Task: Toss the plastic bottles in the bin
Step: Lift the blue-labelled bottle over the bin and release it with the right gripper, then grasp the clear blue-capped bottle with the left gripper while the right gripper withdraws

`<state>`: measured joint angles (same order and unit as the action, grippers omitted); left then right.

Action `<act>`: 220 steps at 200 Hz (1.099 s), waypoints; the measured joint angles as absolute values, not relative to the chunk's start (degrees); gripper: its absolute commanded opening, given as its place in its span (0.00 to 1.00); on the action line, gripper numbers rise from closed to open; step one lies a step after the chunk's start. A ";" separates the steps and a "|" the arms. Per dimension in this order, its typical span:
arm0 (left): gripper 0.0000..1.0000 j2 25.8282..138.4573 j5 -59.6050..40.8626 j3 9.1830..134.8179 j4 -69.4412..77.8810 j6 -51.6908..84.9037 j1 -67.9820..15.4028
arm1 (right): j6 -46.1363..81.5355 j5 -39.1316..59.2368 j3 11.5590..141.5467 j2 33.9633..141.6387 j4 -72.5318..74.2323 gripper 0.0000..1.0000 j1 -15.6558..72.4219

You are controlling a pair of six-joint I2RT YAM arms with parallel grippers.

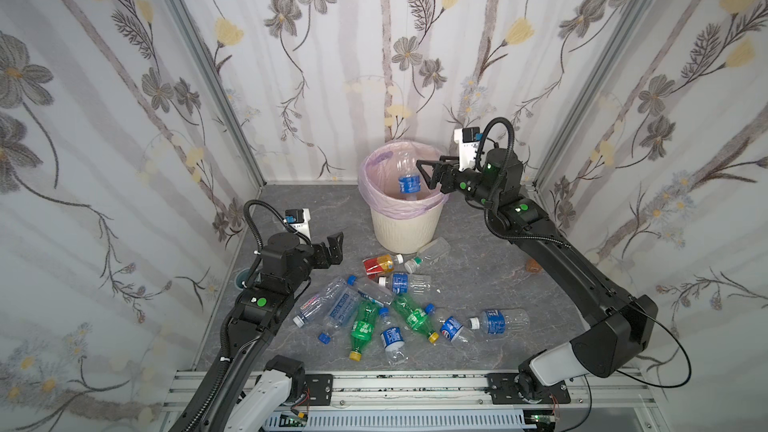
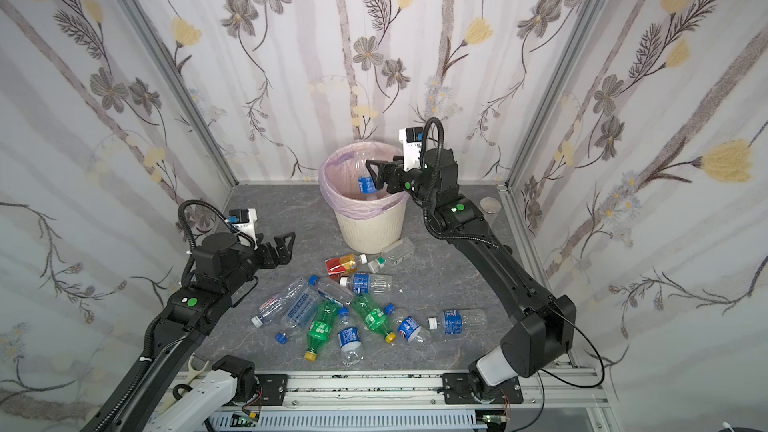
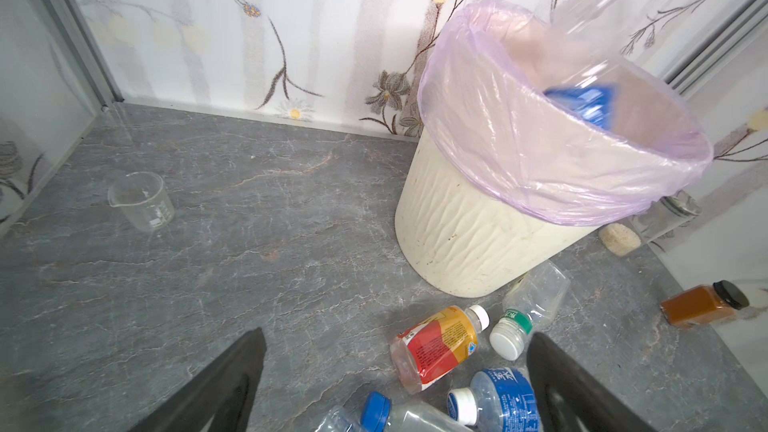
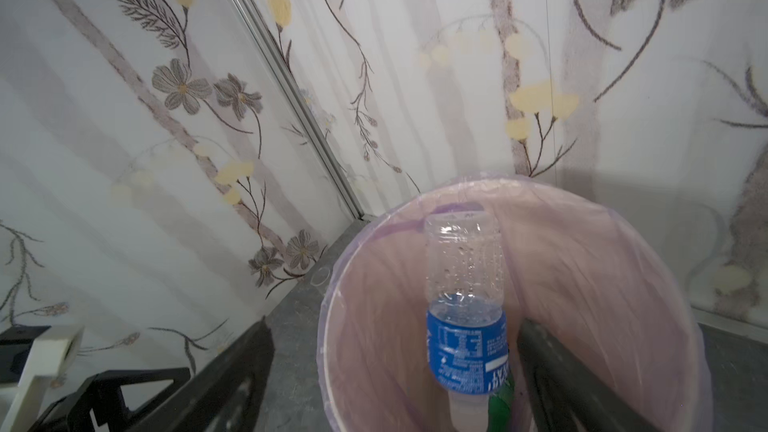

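Bottle [image 4: 467, 351] cap-down in bin [image 1: 405, 226]; right hand [image 1: 424, 175] spread.

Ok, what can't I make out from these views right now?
- Bin bottom: hidden by its own rim in both top views.
- Green item in the bin: cut off by the right wrist view's edge, behind the blue-labelled bottle.
- Whether that bottle touches the right fingers: too close to tell; blurred in the left wrist view.
- Below the grey lid: hidden by the right arm in a top view.
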<state>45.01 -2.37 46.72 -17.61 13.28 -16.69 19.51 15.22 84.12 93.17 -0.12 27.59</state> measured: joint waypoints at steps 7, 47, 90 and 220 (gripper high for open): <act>1.00 44.82 -2.17 46.92 -18.28 12.75 -16.67 | 19.44 15.25 82.08 91.31 -0.19 0.94 27.51; 1.00 47.16 -0.43 48.42 -21.61 10.26 -16.64 | 18.72 15.05 70.96 80.16 1.72 0.95 26.28; 1.00 53.21 2.66 49.56 -26.52 5.61 -16.80 | 17.89 15.05 54.11 69.06 2.87 0.97 24.36; 0.95 72.05 5.34 47.42 -36.25 -19.40 -20.10 | 21.06 17.45 33.47 57.43 9.13 0.98 16.71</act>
<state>72.05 5.34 47.42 -36.25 -19.40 -20.10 21.06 17.45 33.47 57.43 9.13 16.71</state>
